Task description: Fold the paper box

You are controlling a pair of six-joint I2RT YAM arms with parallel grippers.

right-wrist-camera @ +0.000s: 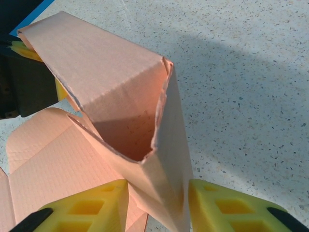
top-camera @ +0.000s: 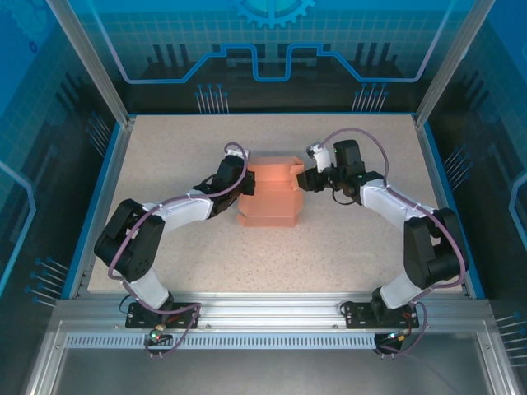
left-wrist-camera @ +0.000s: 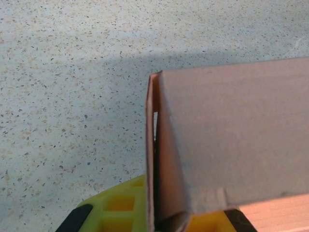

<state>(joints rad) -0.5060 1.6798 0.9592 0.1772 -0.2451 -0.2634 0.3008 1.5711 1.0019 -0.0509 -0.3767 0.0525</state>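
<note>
I saw the salmon-orange thin-card paper box (top-camera: 268, 197) sitting part-folded in the middle of the speckled beige table (top-camera: 354, 255). Its rear walls were raised and a flat panel lay toward the arm bases. The left gripper (top-camera: 245, 183) was at the box's left side, clamped tight on an upright card wall. The right gripper (top-camera: 306, 176) met the right rear corner. Its yellow fingers (right-wrist-camera: 231, 212) stood apart, straddling a folded wall, and I couldn't tell whether they pinched it.
</note>
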